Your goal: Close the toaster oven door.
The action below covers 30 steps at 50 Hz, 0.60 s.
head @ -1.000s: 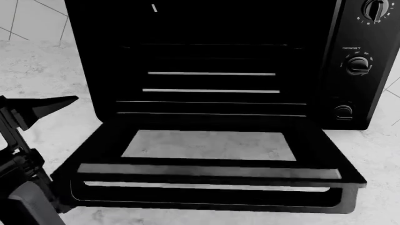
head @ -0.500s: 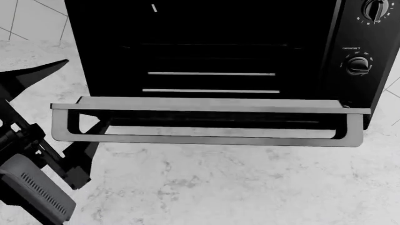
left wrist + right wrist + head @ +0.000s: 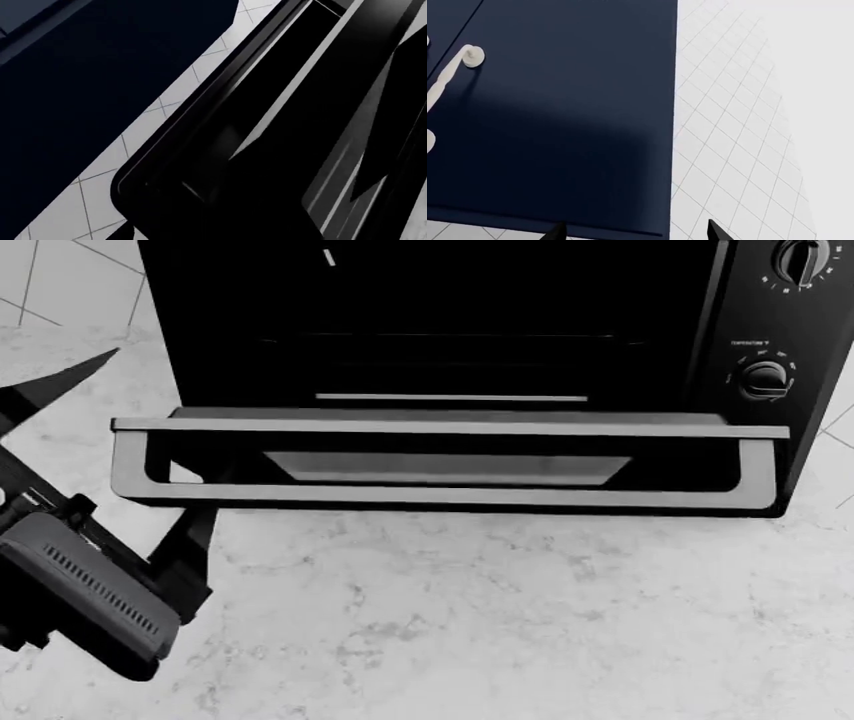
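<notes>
- Head view: since the earlier frame, the toaster oven door (image 3: 447,465) has been raised further toward the toaster oven (image 3: 441,330), just beside the left gripper (image 3: 127,460), seen spread, nothing gripped.
- Left wrist view: the door frame (image 3: 267,150) is seen; a slip off its edge could let it drop.
- Right wrist view: the right gripper (image 3: 634,231) is seen open, empty.

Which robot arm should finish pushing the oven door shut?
The left. Its end effector sits right by the half-raised door. The right arm's camera sees only a blue cabinet and tiled wall, so it is probably elsewhere.
</notes>
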### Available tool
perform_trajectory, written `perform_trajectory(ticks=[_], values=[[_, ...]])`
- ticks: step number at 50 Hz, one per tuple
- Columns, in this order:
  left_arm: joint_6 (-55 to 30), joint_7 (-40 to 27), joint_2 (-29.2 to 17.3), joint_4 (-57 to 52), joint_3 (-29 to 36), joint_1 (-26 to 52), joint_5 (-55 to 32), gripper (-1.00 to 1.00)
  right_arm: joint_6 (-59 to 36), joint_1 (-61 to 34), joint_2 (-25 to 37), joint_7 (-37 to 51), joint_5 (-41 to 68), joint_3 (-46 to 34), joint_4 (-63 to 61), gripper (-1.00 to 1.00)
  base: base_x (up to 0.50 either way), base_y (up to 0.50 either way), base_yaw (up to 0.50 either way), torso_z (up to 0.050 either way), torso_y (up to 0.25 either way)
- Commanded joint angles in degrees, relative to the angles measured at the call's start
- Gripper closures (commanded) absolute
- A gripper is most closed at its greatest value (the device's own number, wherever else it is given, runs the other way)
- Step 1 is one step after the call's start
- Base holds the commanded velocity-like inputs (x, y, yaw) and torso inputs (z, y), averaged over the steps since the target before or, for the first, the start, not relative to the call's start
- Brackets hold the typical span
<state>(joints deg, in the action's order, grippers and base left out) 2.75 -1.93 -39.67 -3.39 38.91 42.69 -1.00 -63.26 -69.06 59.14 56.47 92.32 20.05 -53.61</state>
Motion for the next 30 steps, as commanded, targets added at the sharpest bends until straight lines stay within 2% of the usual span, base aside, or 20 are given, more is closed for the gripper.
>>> perform_trajectory(ticks=[1,16,30], values=[[-12.1,-3.2,1.2,-9.5,-3.7,-0.8,-6.8,-1.00,0.2,0.9,0.0,-0.6,-0.4,1.0,0.0,-1.00,0.00,0.00,0.00,0.000,0.000],[-23.0,-9.5,4.1,-16.5,-6.0,-3.7,-11.2,-1.00,0.6,2.6,0.2,-0.8,-0.2,2.8,-0.4,-1.00,0.00,0.00,0.00,0.001,0.003],[-22.6,-13.6,10.1,-11.2,-7.8,-2.6,-12.3,-1.00,0.8,4.1,0.3,-0.9,0.1,4.5,-0.7,-1.00,0.00,0.00,0.00,0.001,0.002]])
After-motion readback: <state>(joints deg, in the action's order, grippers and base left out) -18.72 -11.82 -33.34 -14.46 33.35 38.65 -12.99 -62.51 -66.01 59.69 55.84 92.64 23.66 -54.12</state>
